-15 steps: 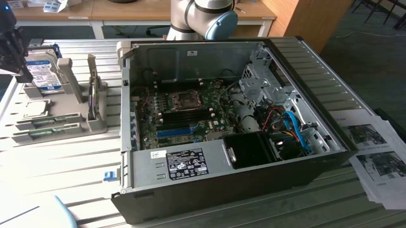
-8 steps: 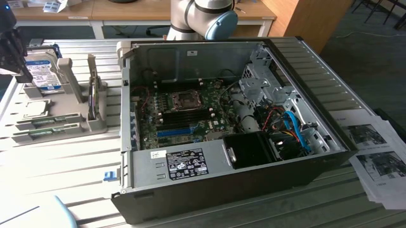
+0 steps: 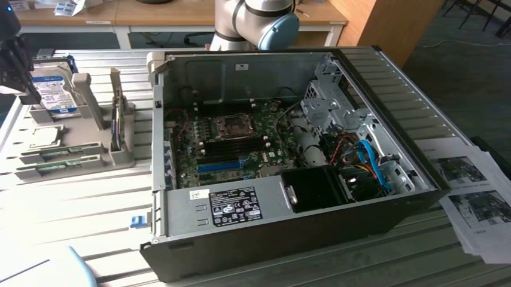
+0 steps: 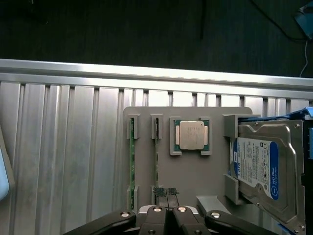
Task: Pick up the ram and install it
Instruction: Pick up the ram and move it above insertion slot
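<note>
Two ram sticks (image 4: 131, 161) stand slotted in the grey holder (image 4: 195, 176) on the tabletop (image 4: 58, 171); the end effector (image 4: 166, 213) hovers above, fingers together.

Strong light is glaring off the table (image 4: 63, 156) beside the pincer (image 4: 168, 211); the floor (image 4: 122, 29) beyond is lying dark.

arm (image 3: 254, 21) rises at rear, gripper (image 4: 169, 211) out at exterior view's left, pointing straight down, jaws fully closed
</note>
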You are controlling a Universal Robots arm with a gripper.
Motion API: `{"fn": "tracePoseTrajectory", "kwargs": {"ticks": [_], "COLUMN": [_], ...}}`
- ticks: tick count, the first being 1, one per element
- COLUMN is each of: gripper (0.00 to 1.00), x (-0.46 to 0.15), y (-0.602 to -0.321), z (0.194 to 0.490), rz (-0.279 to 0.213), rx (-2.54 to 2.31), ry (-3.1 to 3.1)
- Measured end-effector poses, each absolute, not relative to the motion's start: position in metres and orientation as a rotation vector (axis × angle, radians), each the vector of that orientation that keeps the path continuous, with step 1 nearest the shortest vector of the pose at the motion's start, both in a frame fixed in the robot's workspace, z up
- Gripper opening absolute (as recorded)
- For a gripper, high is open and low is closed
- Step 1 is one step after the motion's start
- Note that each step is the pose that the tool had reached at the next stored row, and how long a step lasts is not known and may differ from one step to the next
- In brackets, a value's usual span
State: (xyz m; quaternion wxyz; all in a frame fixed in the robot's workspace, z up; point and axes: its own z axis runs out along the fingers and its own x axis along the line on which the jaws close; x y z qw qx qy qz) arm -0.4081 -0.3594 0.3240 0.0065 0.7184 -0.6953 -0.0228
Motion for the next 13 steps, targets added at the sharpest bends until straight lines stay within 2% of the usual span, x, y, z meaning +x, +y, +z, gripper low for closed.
{"fn": "tracePoseTrajectory", "kwargs": {"ticks": [13], "gripper": [0.09], "x": [-0.4081], "y": [-0.3594], "z": [0.3191], "rz": [-0.071], "rx": [2.25], "ry": [-2.172]}}
